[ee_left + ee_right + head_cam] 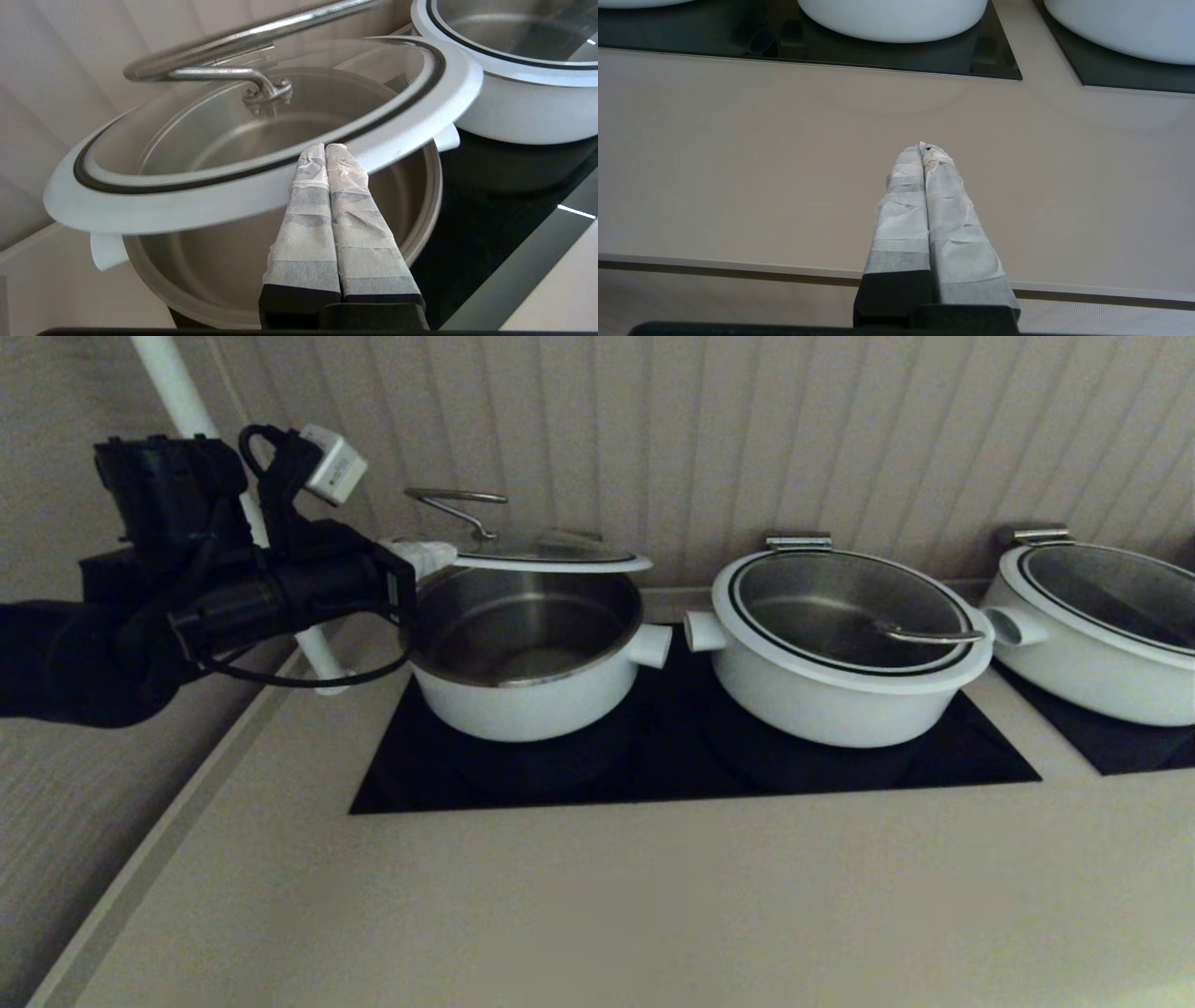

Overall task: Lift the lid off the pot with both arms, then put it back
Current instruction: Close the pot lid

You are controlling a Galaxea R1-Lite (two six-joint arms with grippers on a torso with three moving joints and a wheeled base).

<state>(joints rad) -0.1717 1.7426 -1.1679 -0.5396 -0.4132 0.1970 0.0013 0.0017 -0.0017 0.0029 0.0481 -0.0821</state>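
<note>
The lid (551, 556) with its steel loop handle hangs raised and tilted above the pot (523, 702), which stands open at the left end of the black cooktop. My left gripper (429, 558) is at the lid's left edge. In the left wrist view the gripper (325, 147) is shut, fingers pressed together, tips against the lid's white rim (187, 207), with the pot's steel inside (411, 196) below. I cannot tell whether the tips lie over or under the rim. My right gripper (923, 147) is shut and empty over the beige counter, out of the head view.
Two wider white pots with glass lids (840, 695) (1092, 663) stand to the right on black cooktops (653, 770). A white pole (177, 383) rises behind my left arm. A ribbed wall runs close behind the pots. The beige counter (597, 896) spreads in front.
</note>
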